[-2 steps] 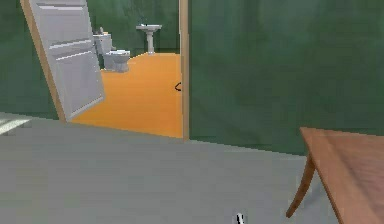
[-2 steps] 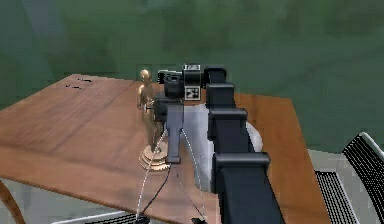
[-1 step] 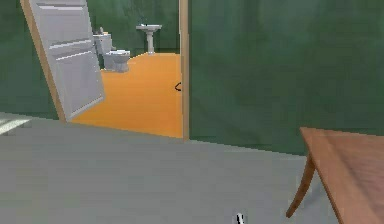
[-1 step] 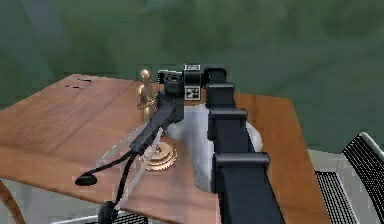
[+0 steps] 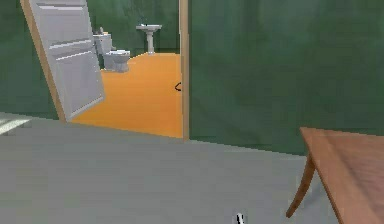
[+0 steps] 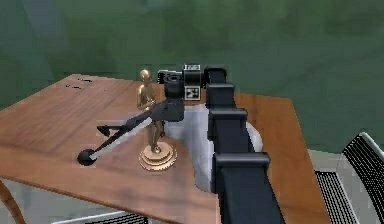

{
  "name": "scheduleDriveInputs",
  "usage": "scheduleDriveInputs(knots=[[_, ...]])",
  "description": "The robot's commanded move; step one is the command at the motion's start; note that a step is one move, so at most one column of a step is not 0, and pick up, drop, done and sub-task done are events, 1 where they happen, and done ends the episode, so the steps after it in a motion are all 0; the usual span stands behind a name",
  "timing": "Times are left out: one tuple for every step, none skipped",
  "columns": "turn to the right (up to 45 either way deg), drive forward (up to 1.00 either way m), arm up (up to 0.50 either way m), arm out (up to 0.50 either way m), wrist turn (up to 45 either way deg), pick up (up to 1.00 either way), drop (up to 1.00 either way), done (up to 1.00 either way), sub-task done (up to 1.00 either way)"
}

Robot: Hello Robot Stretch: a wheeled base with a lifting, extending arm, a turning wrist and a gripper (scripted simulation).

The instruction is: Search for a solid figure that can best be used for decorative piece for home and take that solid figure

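Observation:
A small golden statuette (image 6: 148, 110) of a standing figure rests on a round base on the wooden table (image 6: 60, 120). The arm rises from the bottom edge, with its two white marker squares at the far end. Just left of them is the gripper (image 6: 160, 108), right at the statuette's upper body. The statuette stands on the table at the gripper, so I cannot tell whether the gripper holds anything.
The gripper's long dark grey fingers reach over the table left past the statuette. A pale rounded thing (image 6: 255, 140) sits by the arm. A black mesh chair (image 6: 360, 180) stands at the right. An open white door (image 5: 65, 50) leads to an orange-floored bathroom with a toilet (image 5: 117, 58) and a pedestal sink (image 5: 150, 35). The table's corner (image 5: 345, 160) shows at lower right.

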Motion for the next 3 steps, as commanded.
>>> scheduleDriveInputs(knots=[[0.0,0.00,0.00,0.00,45.0,0.00,0.00,0.00,0.00],[0.0,0.00,0.00,0.00,12.0,0.00,0.00,0.00,0.00],[0.0,0.00,0.00,0.00,0.0,1.00,0.00,0.00,0.00]])
